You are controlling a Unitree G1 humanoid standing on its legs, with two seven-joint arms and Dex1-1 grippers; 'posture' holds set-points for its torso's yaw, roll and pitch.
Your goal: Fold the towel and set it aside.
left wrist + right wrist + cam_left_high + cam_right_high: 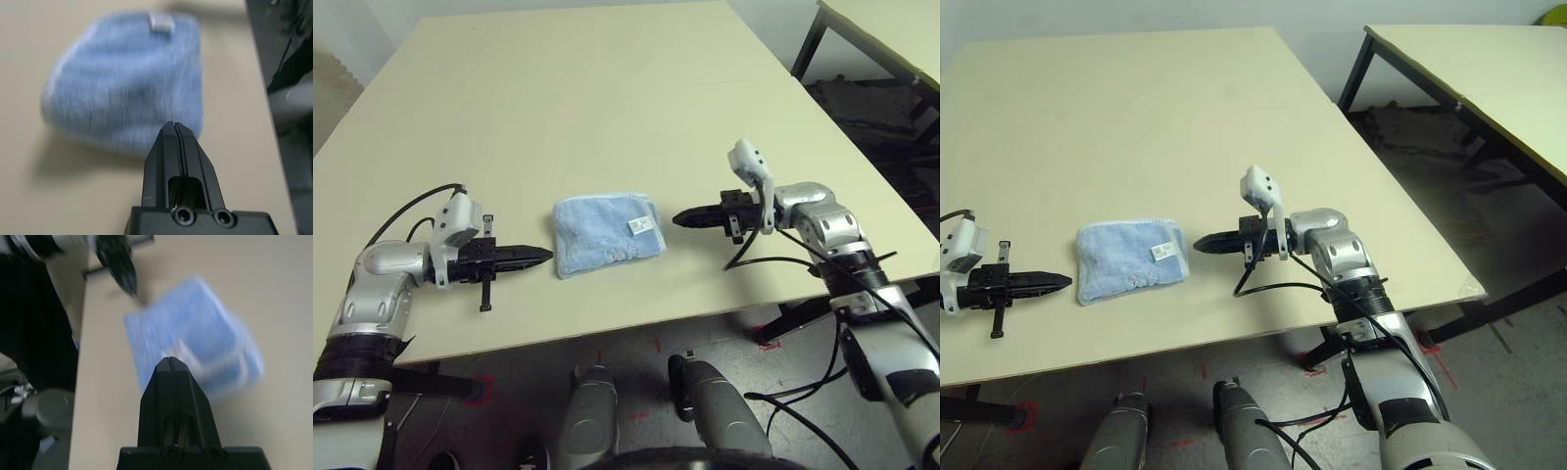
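The towel lies folded near the bench's front edge — left gripper and right gripper flank it, both clenched, empty.

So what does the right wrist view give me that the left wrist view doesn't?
Right wrist view alone: the left gripper, seen from across the towel, and the folded layers at one edge of the towel.

Both wrist views: the white label on the towel, and the dark drop past the table edge.

Both: the light blue towel lying on the table, with that arm's own gripper shut, empty and pointed at it; the right gripper is clear of the cloth.
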